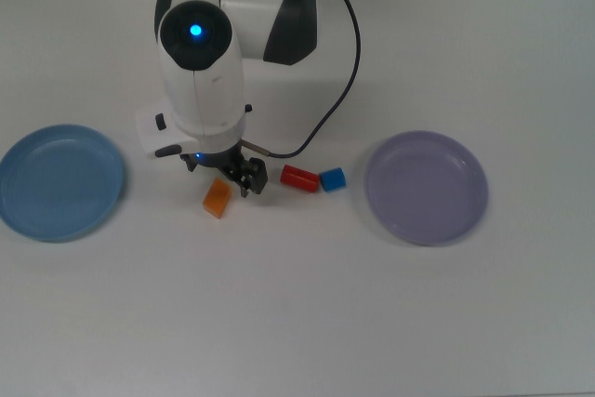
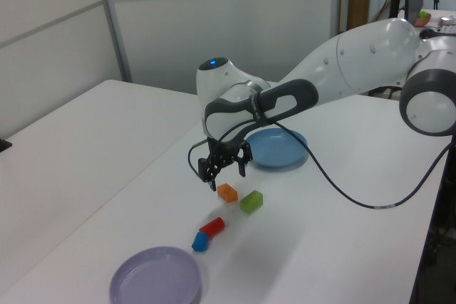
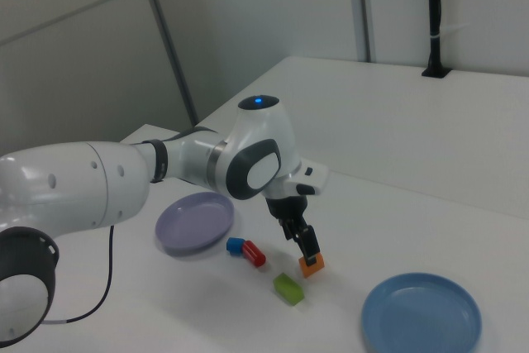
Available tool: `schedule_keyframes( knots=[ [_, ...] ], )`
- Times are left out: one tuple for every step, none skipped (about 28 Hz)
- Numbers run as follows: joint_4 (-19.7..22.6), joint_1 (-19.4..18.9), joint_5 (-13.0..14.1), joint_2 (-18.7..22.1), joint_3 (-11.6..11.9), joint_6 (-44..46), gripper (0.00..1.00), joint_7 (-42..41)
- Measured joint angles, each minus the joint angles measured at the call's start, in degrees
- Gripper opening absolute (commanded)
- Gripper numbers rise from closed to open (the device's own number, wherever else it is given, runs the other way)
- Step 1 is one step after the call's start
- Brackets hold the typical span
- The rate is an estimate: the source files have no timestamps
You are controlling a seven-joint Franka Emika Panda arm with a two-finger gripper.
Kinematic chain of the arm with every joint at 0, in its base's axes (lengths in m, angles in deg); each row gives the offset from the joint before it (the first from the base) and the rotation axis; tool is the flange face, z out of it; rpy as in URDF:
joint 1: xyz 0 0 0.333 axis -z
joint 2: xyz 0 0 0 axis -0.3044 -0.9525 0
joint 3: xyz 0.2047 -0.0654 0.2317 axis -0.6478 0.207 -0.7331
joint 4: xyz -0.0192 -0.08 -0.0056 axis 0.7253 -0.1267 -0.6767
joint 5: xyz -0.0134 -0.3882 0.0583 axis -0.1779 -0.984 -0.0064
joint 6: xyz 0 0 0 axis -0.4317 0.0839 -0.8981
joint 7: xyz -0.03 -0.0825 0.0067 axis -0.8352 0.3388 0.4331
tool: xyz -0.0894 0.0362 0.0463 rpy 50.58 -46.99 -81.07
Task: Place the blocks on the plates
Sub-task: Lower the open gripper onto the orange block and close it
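My gripper (image 2: 226,171) is open and hangs just above the orange block (image 2: 227,192) and the green block (image 2: 251,201), holding nothing. In the top view the gripper (image 1: 221,176) and wrist hide the green block, and the orange block (image 1: 217,198) shows just below them. The red block (image 1: 299,178) and the blue block (image 1: 333,178) lie touching each other, to the top view's right of the gripper. The light blue plate (image 1: 58,183) sits at the top view's far left and the lavender plate (image 1: 426,188) at its right. Both plates hold nothing. In the right view the gripper (image 3: 300,239) is directly over the orange block (image 3: 312,266).
The white arm (image 1: 237,16) reaches in from the top view's upper edge, trailing a black cable (image 1: 346,53). A white table (image 1: 307,313) carries everything. Wall panels stand behind the table in the left view.
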Motion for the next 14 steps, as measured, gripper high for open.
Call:
schedule_keyframes(
  knots=[
    [0.00,0.00,-0.06,-0.37,0.00,-0.22,0.99,0.02],
    [0.00,0.01,-0.11,-0.73,0.01,-0.67,0.95,0.02],
    [0.01,0.02,-0.14,-1.10,0.02,-1.27,0.88,0.03],
    [0.01,0.04,-0.15,-1.55,0.03,-2.13,0.85,0.04],
    [0.01,0.07,-0.15,-1.83,0.05,-2.66,0.82,0.05],
    [0.01,0.11,-0.15,-2.06,0.08,-3.18,0.81,0.06],
    [0.01,0.18,-0.15,-2.27,0.13,-3.61,0.79,0.07],
    [0.01,0.28,-0.15,-2.43,0.16,-3.92,0.77,0.08],
    [0.01,0.42,-0.15,-2.56,0.17,-4.19,0.71,0.08],
    [0.01,0.64,-0.15,-2.66,0.17,-4.40,0.67,0.08],
    [0.01,0.79,-0.15,-2.70,0.17,-4.43,0.63,0.08],
    [0.01,0.92,-0.15,-2.73,0.18,-4.44,0.58,0.08],
    [0.02,1.02,-0.15,-2.78,0.17,-4.44,0.53,0.08],
    [0.03,1.09,-0.15,-2.88,0.17,-4.44,0.48,0.08]
  ],
)
